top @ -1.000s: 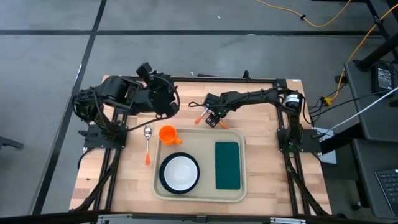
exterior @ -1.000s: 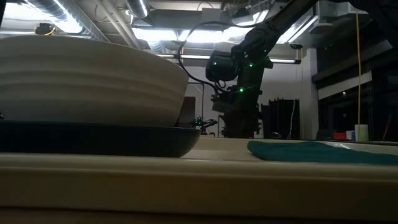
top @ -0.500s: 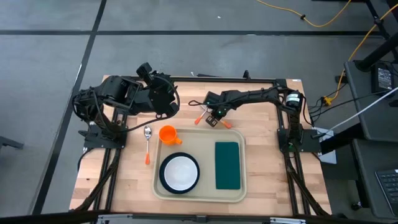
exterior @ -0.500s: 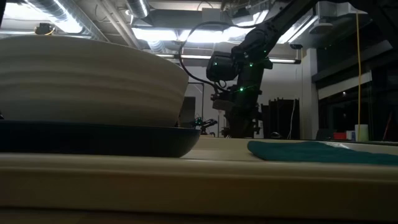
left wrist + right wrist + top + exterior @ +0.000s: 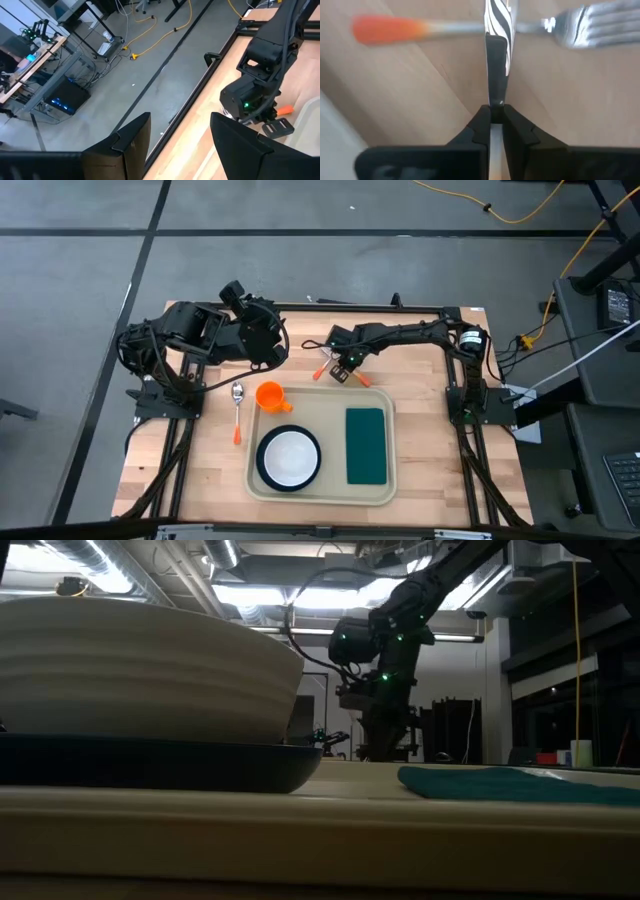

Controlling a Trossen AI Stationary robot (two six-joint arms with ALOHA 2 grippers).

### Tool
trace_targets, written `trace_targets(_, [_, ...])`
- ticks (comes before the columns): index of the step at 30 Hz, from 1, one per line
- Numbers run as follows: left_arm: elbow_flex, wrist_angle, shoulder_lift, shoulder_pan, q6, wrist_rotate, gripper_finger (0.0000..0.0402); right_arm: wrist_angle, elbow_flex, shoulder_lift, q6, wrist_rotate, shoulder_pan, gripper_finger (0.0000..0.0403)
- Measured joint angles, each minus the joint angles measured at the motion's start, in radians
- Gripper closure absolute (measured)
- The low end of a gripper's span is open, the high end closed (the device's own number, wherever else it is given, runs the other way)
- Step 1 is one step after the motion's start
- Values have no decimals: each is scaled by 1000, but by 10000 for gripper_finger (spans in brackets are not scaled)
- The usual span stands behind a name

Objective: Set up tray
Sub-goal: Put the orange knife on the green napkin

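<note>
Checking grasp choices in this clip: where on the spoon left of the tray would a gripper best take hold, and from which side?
Probably the spoon's shaft, about midway between the silver bowl and the orange tip, coming straight down with fingers across its width. It lies flat on the table, thin and narrow, open on its left, with the orange cup close on its right. The right gripper is nearer.

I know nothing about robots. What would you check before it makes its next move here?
1. Right gripper shut on the thin silver utensil: ok.
2. Fork clear of that utensil: cannot tell; they cross in the right wrist view.
3. Bare room on the tray between plate and napkin: ok.
4. Left gripper open, back from the tray: ok.
</note>
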Motion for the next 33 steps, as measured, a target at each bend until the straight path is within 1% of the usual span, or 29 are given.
trace_targets(6, [0, 0, 0, 0, 9, -2, 201, -100, 115, -1, -49, 21, -2, 372])
trace_targets(9, [0, 0, -2, 0, 28, -12, 201, -182, 170, -1, -52, 22, -5, 372])
trace_targets(12, [-1, 0, -12, 1, 36, -68, 201, -274, 212, -2, -48, 22, -5, 372])
trace_targets(15, [-1, 0, -39, 1, 49, -131, 201, -353, 220, -15, -29, 22, 9, 372])
trace_targets(18, [-1, 0, -71, 12, 66, -186, 201, -396, 220, -45, -3, 21, 39, 372])
trace_targets(21, [-1, 0, -109, 38, 71, -205, 201, -406, 220, -84, 37, 16, 74, 372])
trace_targets(23, [0, 0, -137, 68, 91, -186, 201, -405, 220, -122, 63, 4, 102, 372])
trace_targets(26, [0, 0, -169, 118, 140, -118, 201, -391, 220, -193, 103, -32, 147, 372])
trace_targets(30, [0, 0, -193, 192, 208, 24, 201, -364, 220, -294, 139, -78, 206, 372])
trace_targets(33, [0, 0, -196, 237, 282, 155, 201, -340, 221, -364, 190, -72, 242, 372])
